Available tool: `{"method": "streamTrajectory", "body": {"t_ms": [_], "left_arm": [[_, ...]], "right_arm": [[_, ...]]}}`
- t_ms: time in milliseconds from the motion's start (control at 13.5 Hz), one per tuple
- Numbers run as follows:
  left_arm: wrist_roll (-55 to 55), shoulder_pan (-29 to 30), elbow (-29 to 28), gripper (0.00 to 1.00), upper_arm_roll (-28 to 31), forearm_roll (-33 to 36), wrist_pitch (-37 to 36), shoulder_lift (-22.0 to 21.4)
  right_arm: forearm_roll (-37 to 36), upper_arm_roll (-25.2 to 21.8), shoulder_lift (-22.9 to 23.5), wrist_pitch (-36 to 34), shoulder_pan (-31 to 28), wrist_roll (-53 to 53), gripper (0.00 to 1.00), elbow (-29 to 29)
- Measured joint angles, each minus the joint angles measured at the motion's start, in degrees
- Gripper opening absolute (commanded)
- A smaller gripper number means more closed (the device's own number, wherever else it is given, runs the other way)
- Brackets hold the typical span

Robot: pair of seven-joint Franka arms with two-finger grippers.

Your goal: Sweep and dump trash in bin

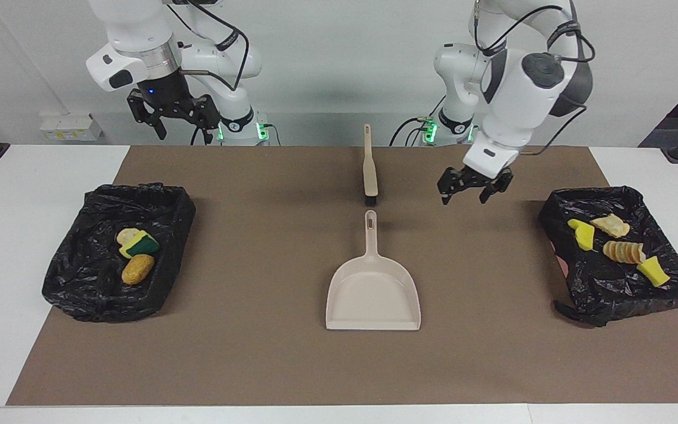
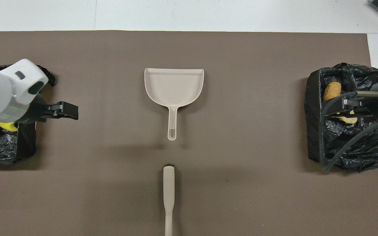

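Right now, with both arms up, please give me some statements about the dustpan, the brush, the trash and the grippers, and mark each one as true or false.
1. The dustpan lies flat on the brown mat with nothing in it. True.
2. The left gripper holds the dustpan's handle. False: it is open, in the air over the mat, beside the bin at the left arm's end.
3. The brush lies nearer to the robots than the dustpan. True.
4. Some trash is loose on the mat. False: all the scraps in view are in the two black-lined bins.
5. The right gripper is shut on the brush. False: it is open and empty, up near the robots' edge of the table.
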Motion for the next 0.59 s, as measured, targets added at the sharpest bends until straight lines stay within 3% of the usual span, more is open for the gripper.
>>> {"method": "streamTrajectory", "body": {"t_ms": [369,591], "left_arm": [[10.5,8.6,0.7,1.00,0.1,0.0,-1.7,-2.0],[10.9,8.9,6.8,1.00,-0.3,0.7,-7.2,-2.2]], "right_arm": [[-0.2,0.2,0.0,0.1,0.1,0.0,1.00,0.0],[-0.2,0.2,0.0,1.2,0.1,0.0,1.00,0.0]]}}
